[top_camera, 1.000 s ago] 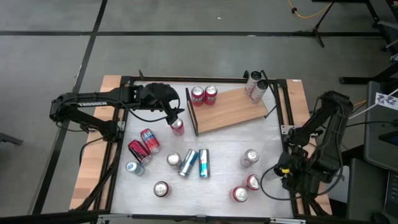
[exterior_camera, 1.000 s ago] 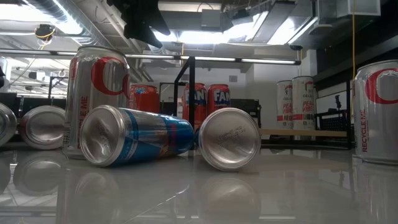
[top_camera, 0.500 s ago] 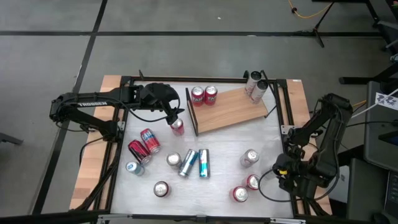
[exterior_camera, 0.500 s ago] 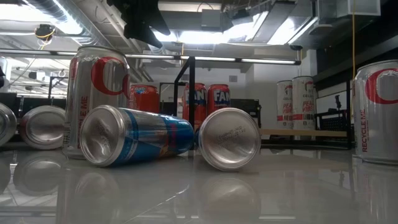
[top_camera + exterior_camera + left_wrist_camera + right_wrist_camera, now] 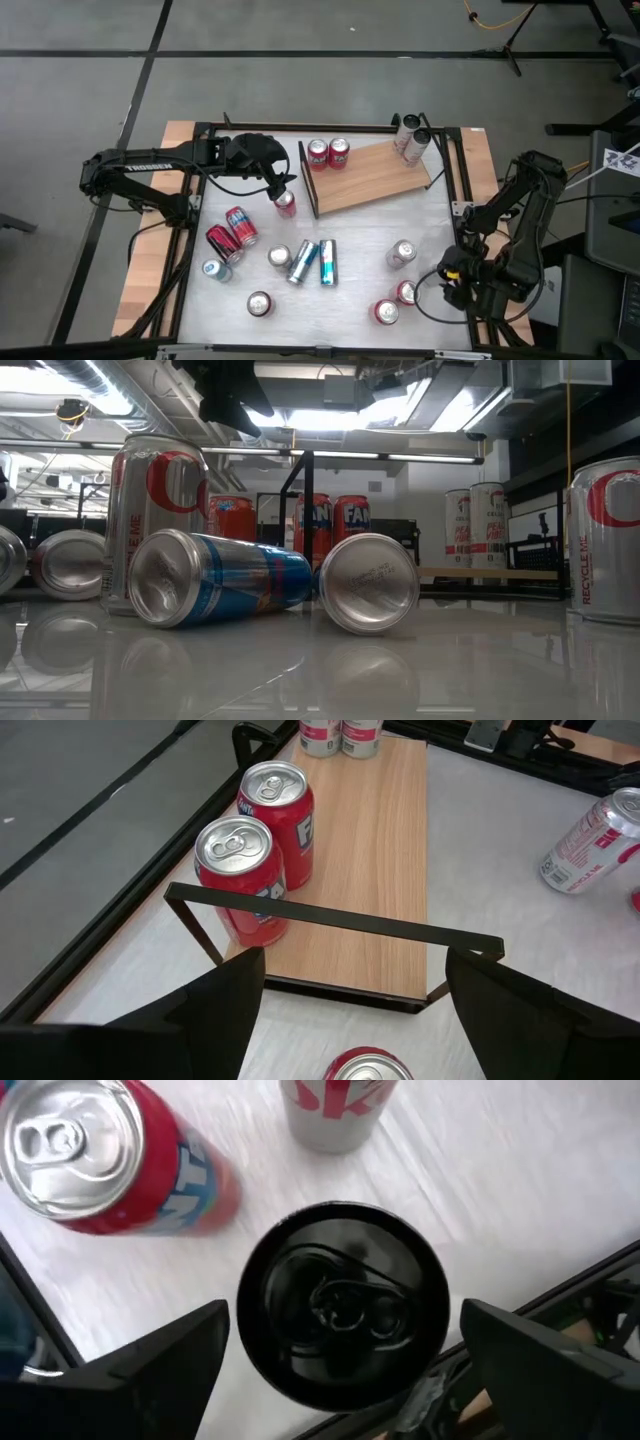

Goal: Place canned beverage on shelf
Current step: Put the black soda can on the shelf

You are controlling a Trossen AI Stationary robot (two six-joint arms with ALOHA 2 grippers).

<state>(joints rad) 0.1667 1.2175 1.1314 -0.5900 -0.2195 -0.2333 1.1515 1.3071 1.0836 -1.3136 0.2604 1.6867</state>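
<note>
High view: the shelf (image 5: 372, 178) lies slanted at the table's (image 5: 360, 225) far side and carries four cans, two red cans (image 5: 328, 153) at its railed end and two pale cans (image 5: 409, 138) at the other. Eleven more cans show on the white top, four of them lying. The left gripper (image 5: 283, 188) hangs over the upright red can (image 5: 285, 204) just beside the rail. The right gripper (image 5: 452, 277) is at the table's right edge, shifted slightly from a second ago, while the left arm and every can keep their places.

Low view: a lying blue can (image 5: 215, 588) and a silver can end (image 5: 368, 582) fill the front. The red pair stands behind the dark rail (image 5: 306, 520).

Left wrist view: the rail shows as a thin bar across the board. The red can's top sits between the fingers (image 5: 200, 1020); they do not pinch it.

Right wrist view: it alone shows a black can (image 5: 343, 1305), hidden under the arm from above, between widely spread fingers (image 5: 165, 1365) clear of it on both sides
</note>
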